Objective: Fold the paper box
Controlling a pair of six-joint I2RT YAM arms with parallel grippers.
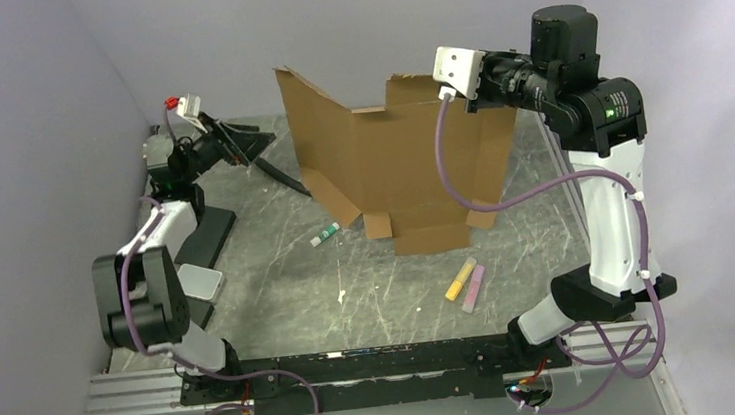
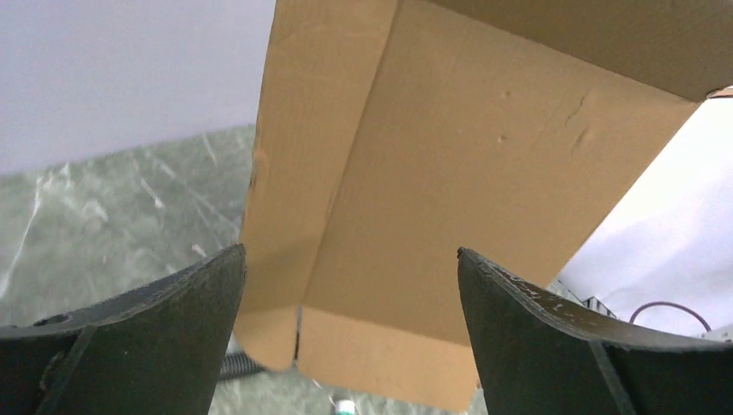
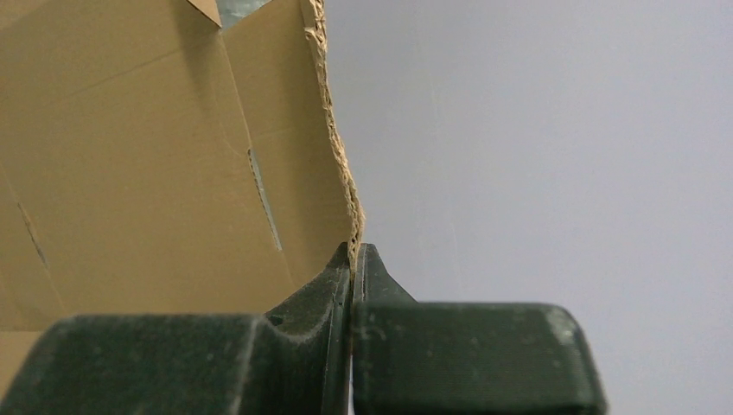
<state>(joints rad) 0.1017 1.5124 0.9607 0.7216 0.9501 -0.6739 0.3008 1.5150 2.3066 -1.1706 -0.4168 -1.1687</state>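
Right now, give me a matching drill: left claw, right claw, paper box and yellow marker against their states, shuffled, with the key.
Things:
1. left claw
2. right claw
3. paper box
4. yellow marker

States:
A. lying flat beside the pink marker
B. shut on a cardboard edge
C. open, holding nothing
D. standing upright, panels partly unfolded

Pairs: 1-C, 2-B, 3-D, 4-A
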